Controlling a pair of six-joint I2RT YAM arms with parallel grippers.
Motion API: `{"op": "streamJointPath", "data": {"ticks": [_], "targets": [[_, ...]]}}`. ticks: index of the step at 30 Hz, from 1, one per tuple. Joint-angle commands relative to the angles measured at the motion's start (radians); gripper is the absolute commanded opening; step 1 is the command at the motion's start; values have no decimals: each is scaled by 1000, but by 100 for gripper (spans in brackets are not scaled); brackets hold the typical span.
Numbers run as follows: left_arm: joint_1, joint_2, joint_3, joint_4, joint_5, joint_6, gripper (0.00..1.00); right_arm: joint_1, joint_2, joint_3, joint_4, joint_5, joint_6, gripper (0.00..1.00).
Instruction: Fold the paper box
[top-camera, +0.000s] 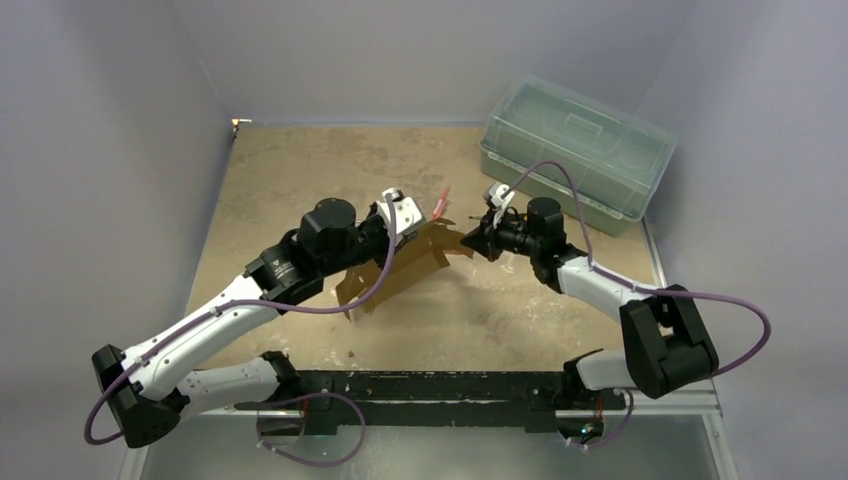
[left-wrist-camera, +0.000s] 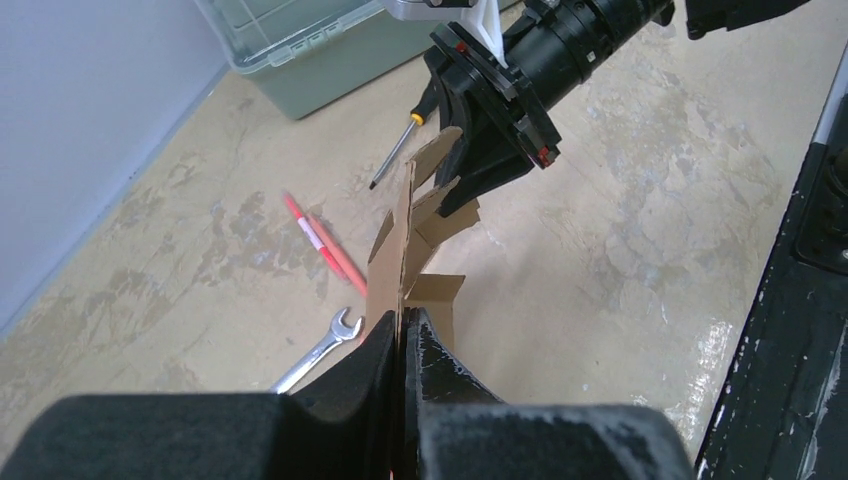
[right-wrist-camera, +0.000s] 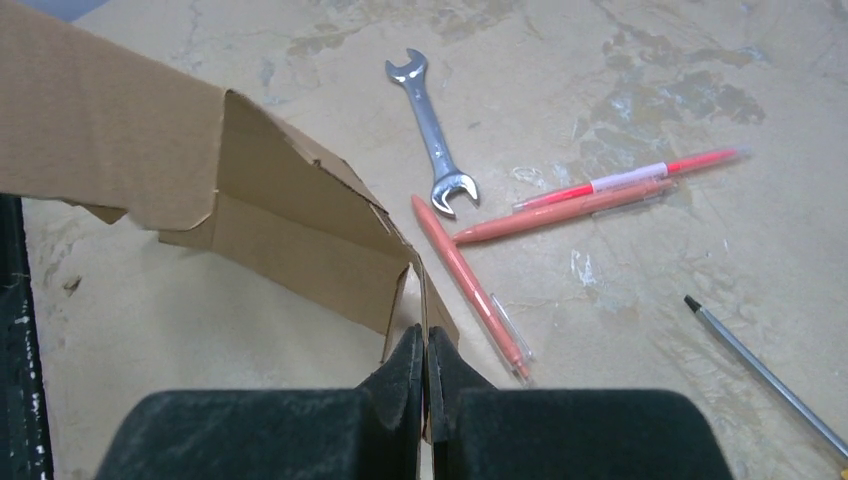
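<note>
The paper box (top-camera: 392, 272) is a brown cardboard sheet with creased flaps, held up off the table between both arms. In the left wrist view my left gripper (left-wrist-camera: 403, 322) is shut on the near edge of the paper box (left-wrist-camera: 395, 265), which runs edge-on away from it. At its far end my right gripper (left-wrist-camera: 470, 185) pinches a flap. The right wrist view shows my right gripper (right-wrist-camera: 427, 338) shut on a thin corner flap of the paper box (right-wrist-camera: 270, 215). From above, the left gripper (top-camera: 412, 232) and right gripper (top-camera: 468, 242) face each other across the sheet.
A green-tinted lidded bin (top-camera: 575, 150) stands at the back right. On the table under the sheet lie a wrench (right-wrist-camera: 435, 140), red pens (right-wrist-camera: 600, 195) and a screwdriver (right-wrist-camera: 760, 370). The black base rail (top-camera: 430, 390) runs along the near edge.
</note>
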Motion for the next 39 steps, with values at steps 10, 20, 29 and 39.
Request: {"op": "streamJointPath", "data": {"ticks": [10,20,29,39], "targets": [[-4,-150,-35,141,-98,-43,0,1,51,120,-189,-121,-125,0],[-5,-49,-34,100,-73,69,0,0,26,142,-184,-70,-98,0],[-5,103,108,23,-124,257,0,1,26,148,-89,5,-18,0],[-5,153,184,-42,-119,307,0,0,2,85,-4,95,66,0]]}}
